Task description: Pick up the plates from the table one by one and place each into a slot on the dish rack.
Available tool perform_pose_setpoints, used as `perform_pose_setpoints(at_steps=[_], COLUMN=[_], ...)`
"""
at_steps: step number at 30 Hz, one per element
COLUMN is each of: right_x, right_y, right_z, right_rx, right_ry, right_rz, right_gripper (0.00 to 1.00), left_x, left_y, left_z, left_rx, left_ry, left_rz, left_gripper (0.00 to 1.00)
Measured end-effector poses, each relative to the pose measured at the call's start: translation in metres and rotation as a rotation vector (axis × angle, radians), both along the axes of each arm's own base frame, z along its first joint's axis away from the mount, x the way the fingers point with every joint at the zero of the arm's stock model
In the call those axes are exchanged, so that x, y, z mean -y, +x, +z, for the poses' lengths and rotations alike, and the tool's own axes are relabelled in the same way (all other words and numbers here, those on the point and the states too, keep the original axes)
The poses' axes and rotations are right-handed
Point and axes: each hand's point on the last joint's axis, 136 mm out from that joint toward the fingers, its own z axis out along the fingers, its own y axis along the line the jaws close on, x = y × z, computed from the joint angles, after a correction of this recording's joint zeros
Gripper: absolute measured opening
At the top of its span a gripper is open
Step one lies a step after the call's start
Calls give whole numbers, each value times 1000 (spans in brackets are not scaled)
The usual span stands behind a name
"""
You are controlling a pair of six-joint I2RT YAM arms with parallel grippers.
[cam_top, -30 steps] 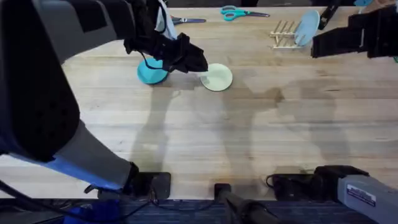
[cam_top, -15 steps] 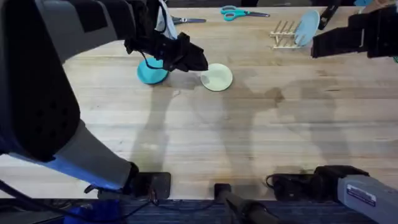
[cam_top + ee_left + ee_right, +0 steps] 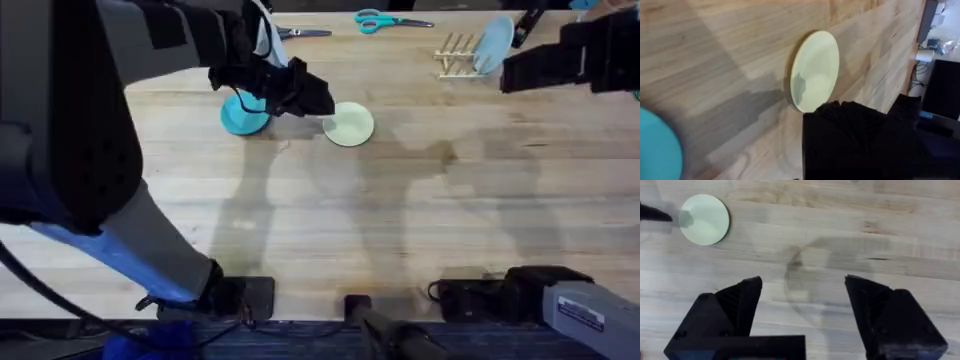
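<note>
The yellow plate (image 3: 349, 124) lies flat on the wooden counter (image 3: 400, 220). The turquoise plate (image 3: 243, 114) lies near it, on its left side, partly under the left gripper (image 3: 318, 104). From above, that black gripper reaches to the yellow plate's left edge. Its fingers are closed.

The left wrist view shows the yellow plate (image 3: 814, 71) up close, with a black finger (image 3: 855, 135) just beside its rim and a bit of the turquoise plate (image 3: 657, 147) at the corner.

The right wrist view shows the right gripper (image 3: 802, 302) with its fingers spread wide and holding nothing, high over bare wood. The yellow plate (image 3: 704, 219) is well apart from it.

At the far edge of the counter stands the dish rack (image 3: 459, 57) with a grey-blue plate (image 3: 493, 45) in it. Scissors (image 3: 385, 19) lie near the rack, to its left. The middle of the counter is open wood with shadows.
</note>
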Motion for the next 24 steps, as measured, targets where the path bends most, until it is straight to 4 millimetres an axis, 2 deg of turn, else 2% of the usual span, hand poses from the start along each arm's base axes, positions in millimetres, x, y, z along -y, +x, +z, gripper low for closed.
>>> perform_pose_setpoints(at_steps=[19, 24], right_x=[0, 0], right_y=[0, 0], right_z=[0, 0], right_rx=[0, 0], right_ry=[0, 0], right_rz=[0, 0], right_gripper=[995, 995], left_x=[0, -2], left_y=[5, 6], left_z=[-1, -11], left_rx=[26, 7], left_ry=[6, 21], left_rz=[4, 7], left_gripper=[41, 40])
